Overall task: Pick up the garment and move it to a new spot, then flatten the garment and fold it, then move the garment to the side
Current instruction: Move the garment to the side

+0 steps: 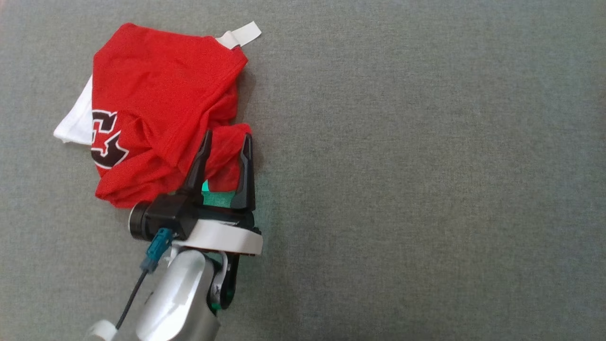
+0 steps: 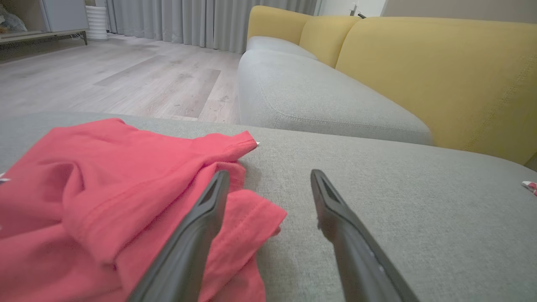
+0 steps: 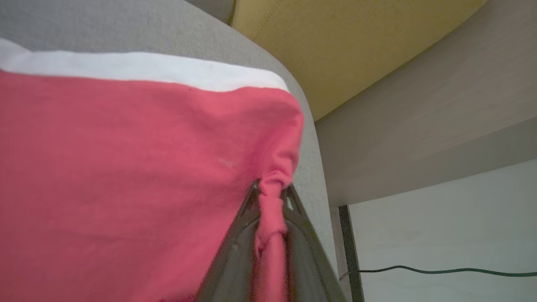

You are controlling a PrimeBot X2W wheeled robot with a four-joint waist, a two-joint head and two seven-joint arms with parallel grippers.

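Currently the crumpled red fabric garment (image 1: pixel 161 94) with white trim lies on the grey upholstered cushion (image 1: pixel 402 166), upper left in the head view. The left gripper (image 1: pixel 227 137) sits at its near edge, jaws spread wide and gripping nothing, while the right gripper (image 3: pixel 272 188) pinches a bunched red fold.

- The grey cushion (image 1: pixel 426 170) lies bare to the right of the garment (image 1: pixel 156 90), so I have free passage there.
- The garment sits bunched in raised folds and obstructs the upper left.
- My left gripper (image 1: pixel 227 137) has its jaws spread, with a corner of the garment between them.
- The yellow backrest (image 2: pixel 440 71) walls off the far right side.
- My right gripper (image 3: pixel 272 191) is pinched on a red fold at the cushion's edge.
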